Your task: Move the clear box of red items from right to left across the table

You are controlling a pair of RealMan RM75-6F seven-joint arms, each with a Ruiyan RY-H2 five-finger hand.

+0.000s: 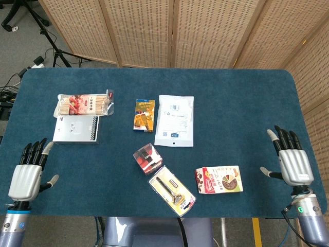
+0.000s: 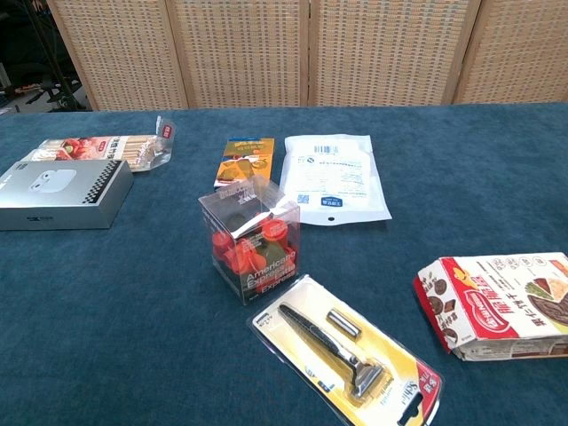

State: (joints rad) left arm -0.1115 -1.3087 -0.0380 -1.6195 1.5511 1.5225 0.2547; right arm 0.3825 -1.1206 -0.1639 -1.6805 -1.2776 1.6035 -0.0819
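Sitting mid-table, clear box (image 1: 148,157) lies between empty, spread left hand (image 1: 28,175) and right hand (image 1: 291,162).

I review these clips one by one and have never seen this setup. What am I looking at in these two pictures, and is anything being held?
A two-armed robot with human-like hands sits at a blue table. The head view looks down from above; the chest view looks across from lower down. The left hand and right hand are open above the table's sides, holding nothing; the chest view shows neither. On the table: the clear box of red items near the middle, a packaged razor in front of it, a cookie box, a white pouch, an orange packet, a silver box and a snack pack.
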